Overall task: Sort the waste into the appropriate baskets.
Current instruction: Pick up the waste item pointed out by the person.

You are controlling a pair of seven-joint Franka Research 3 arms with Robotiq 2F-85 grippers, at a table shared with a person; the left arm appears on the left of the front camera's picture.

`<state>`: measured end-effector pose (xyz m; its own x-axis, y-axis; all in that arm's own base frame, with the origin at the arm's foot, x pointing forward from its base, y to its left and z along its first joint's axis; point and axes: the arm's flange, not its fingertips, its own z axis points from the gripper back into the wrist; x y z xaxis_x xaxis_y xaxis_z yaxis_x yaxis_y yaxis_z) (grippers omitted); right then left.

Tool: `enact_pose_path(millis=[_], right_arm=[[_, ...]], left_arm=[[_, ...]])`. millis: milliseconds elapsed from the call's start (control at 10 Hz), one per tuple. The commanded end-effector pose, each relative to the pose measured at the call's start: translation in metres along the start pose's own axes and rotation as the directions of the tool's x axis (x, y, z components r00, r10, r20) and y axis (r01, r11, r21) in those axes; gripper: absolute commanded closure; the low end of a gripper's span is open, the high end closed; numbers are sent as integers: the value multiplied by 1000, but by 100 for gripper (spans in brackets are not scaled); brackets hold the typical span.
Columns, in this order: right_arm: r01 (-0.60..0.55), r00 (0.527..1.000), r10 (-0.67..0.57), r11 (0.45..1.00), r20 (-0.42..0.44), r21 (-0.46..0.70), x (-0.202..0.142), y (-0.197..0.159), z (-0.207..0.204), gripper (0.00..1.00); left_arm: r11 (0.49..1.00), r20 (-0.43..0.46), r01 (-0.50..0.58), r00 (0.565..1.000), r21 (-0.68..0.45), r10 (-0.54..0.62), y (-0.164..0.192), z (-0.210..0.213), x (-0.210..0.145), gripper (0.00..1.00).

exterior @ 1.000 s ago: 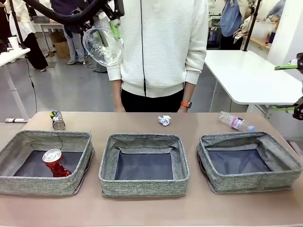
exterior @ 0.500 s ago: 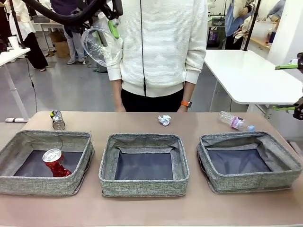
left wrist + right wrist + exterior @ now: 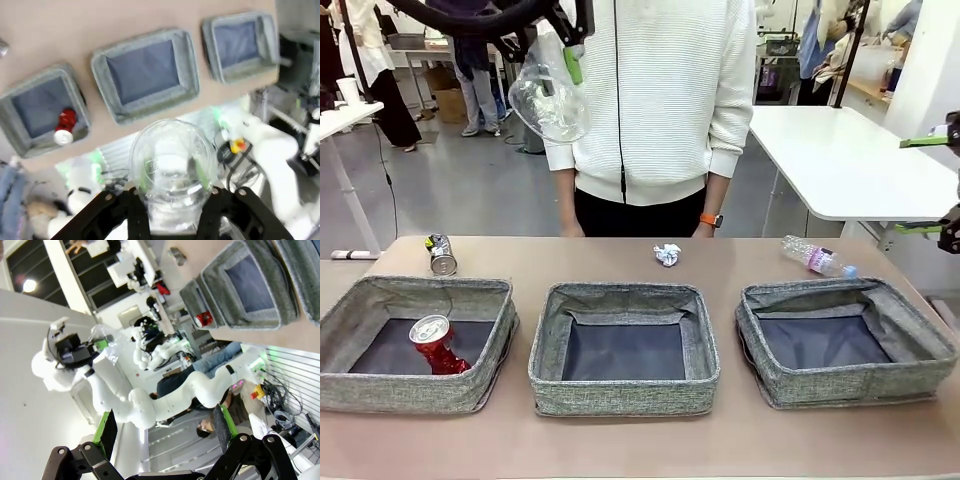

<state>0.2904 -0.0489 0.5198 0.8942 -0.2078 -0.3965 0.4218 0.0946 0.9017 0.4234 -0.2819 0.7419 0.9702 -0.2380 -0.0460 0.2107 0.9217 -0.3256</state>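
Note:
High above the table's far left, my left gripper (image 3: 565, 70) is shut on a clear plastic cup (image 3: 548, 103), held tilted in the air. In the left wrist view the cup (image 3: 172, 160) sits between the green pads (image 3: 202, 172), with the three grey baskets far below. A crushed red can (image 3: 438, 343) lies in the left basket (image 3: 400, 392). The middle basket (image 3: 620, 397) and right basket (image 3: 860, 387) hold nothing. On the table behind them lie a silver can (image 3: 442, 254), a paper ball (image 3: 667, 254) and a clear bottle (image 3: 818, 257). My right gripper (image 3: 932, 185) hangs open at the right edge.
A person in a white sweater (image 3: 660, 100) stands at the far side, hands near the table edge. A white table (image 3: 840, 160) stands to the back right. In the right wrist view my right gripper (image 3: 165, 427) is open, with the left arm and cup (image 3: 102, 342) farther off.
My left gripper has carried the cup slightly to the right and tilted it. The right arm and the items on the table have not moved.

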Motion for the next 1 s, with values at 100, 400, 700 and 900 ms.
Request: enact_pose_path(millis=[100,400,700,900], right_arm=[[18,1000,-18,1000,-5,17,-3,5,-1,0],[18,1000,-18,1000,-5,17,-3,5,-1,0],[18,1000,-18,1000,-5,17,-3,5,-1,0],[18,1000,-18,1000,-5,17,-3,5,-1,0]], left_arm=[[978,188,-121,978,169,89,-44,-45,-58,63],[869,211,-441,893,225,398,-107,-60,-51,63],[896,211,-408,904,175,370,-135,-53,-46,63],[897,216,-414,900,156,378,-132,-54,-43,63]])
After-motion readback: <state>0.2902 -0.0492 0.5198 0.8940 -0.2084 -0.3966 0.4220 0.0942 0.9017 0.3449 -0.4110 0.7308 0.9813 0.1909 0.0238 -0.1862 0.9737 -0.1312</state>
